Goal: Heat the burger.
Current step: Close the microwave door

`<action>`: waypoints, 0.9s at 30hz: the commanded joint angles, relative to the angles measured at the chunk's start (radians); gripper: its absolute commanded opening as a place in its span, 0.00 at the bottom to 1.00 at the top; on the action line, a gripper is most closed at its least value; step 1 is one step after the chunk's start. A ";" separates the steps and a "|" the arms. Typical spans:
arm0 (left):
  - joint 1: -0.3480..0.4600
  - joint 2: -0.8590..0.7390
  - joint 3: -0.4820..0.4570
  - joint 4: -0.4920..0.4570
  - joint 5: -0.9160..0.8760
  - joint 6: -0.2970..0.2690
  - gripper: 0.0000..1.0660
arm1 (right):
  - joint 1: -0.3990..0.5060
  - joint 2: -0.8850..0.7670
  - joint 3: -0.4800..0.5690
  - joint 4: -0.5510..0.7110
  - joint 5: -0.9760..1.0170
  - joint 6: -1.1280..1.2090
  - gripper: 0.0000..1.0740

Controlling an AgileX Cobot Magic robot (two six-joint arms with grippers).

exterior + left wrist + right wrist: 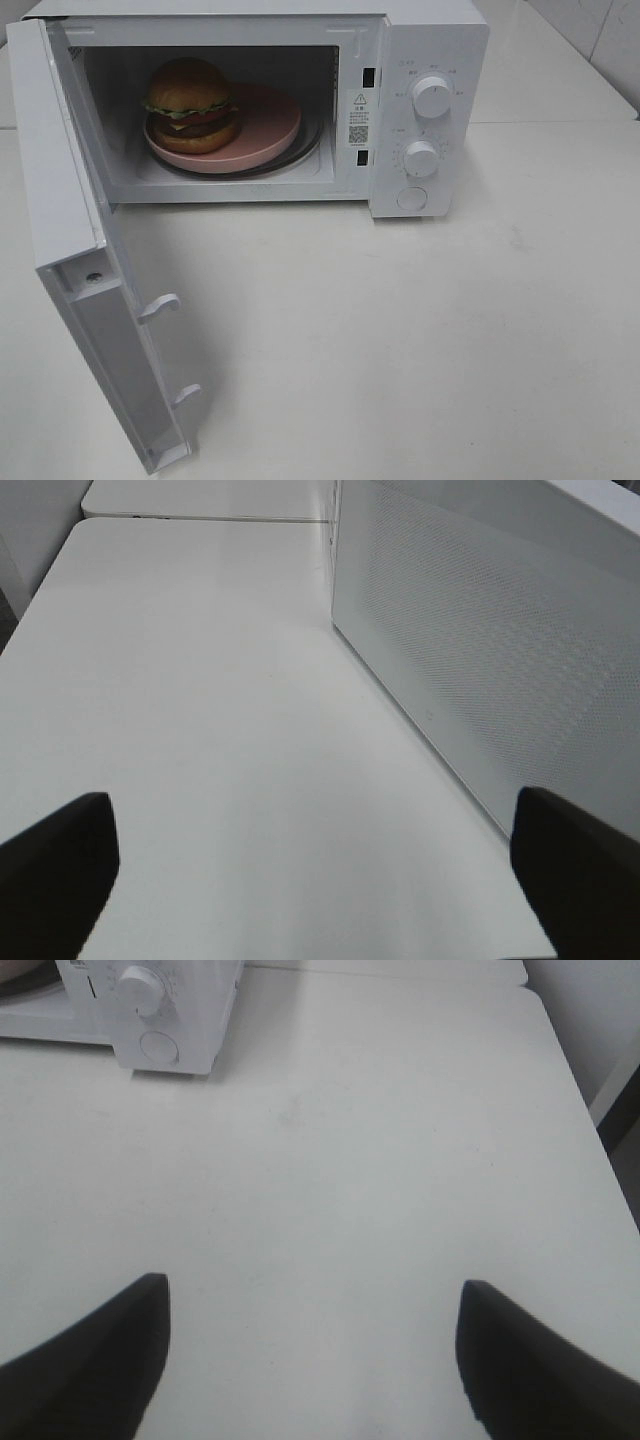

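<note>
Tabletop [420,340] white, burger [190,102] in microwave [470,60]

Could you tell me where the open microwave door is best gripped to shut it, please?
Probably take the door by its free near edge, coming from its outer, left side: it is a thin panel swung wide, and that edge is farthest from the hinge. The open left gripper is beside that outer face.

I can read no whole word here. On the microwave [455,125], at the right edge of its opening, a white sticker [358,117] bears a warning triangle, tiny print and a QR code. Fine marks ring its 2 knobs, upper [431,97] and lower [421,159], too small to read.
</note>
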 commanded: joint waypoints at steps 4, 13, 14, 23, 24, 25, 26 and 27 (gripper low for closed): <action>-0.007 -0.016 0.003 0.000 -0.014 0.000 0.94 | -0.007 -0.055 0.002 0.007 -0.016 -0.015 0.71; -0.007 -0.016 0.003 0.000 -0.014 0.000 0.94 | -0.007 -0.055 0.002 0.007 -0.016 -0.013 0.71; -0.007 -0.016 0.003 0.000 -0.014 0.000 0.94 | -0.007 -0.055 0.002 0.007 -0.016 -0.013 0.71; -0.007 -0.016 0.003 0.000 -0.014 0.000 0.94 | -0.007 -0.055 0.002 0.007 -0.016 -0.013 0.71; -0.007 -0.016 0.003 0.000 -0.014 0.000 0.94 | -0.007 -0.055 0.002 0.007 -0.016 -0.013 0.71; -0.007 -0.016 0.003 0.000 -0.014 0.000 0.94 | -0.007 -0.055 0.002 0.007 -0.016 -0.013 0.71; -0.007 -0.016 0.003 0.000 -0.014 0.000 0.94 | -0.007 -0.055 0.002 0.007 -0.016 -0.013 0.71; -0.007 -0.016 0.003 0.000 -0.014 0.000 0.94 | -0.007 -0.055 0.002 0.007 -0.016 -0.013 0.71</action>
